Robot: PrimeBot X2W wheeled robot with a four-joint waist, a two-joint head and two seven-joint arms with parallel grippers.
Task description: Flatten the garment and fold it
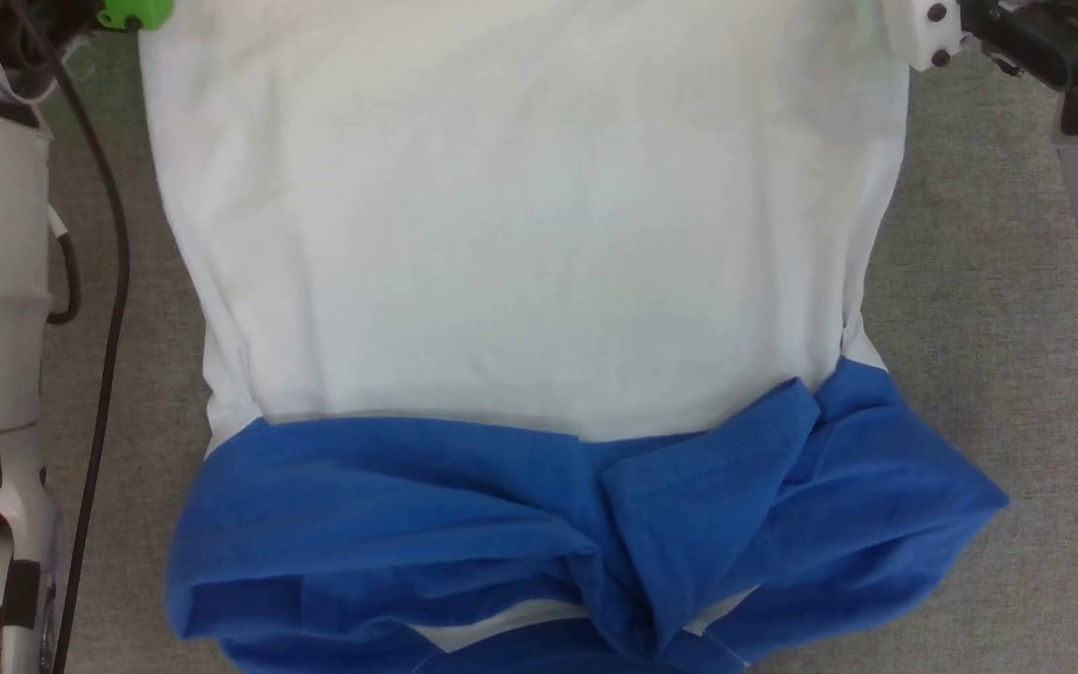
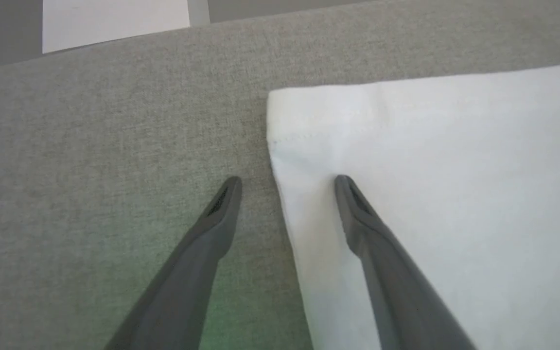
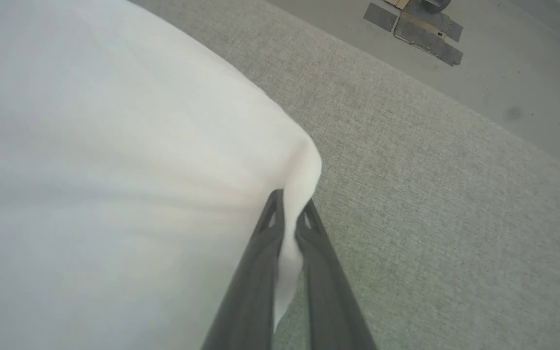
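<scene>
One garment lies spread on the grey desk, white body flat, its two blue sleeves crossed over the near end. Two hands noted: right hand clenched on one white corner; left hand released, its two fingers astride another corner's edge.

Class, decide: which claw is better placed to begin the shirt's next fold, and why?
Right, probably. The right claw is shut on a white corner of the garment; the left claw stands open astride its side edge, gripping nothing.
</scene>
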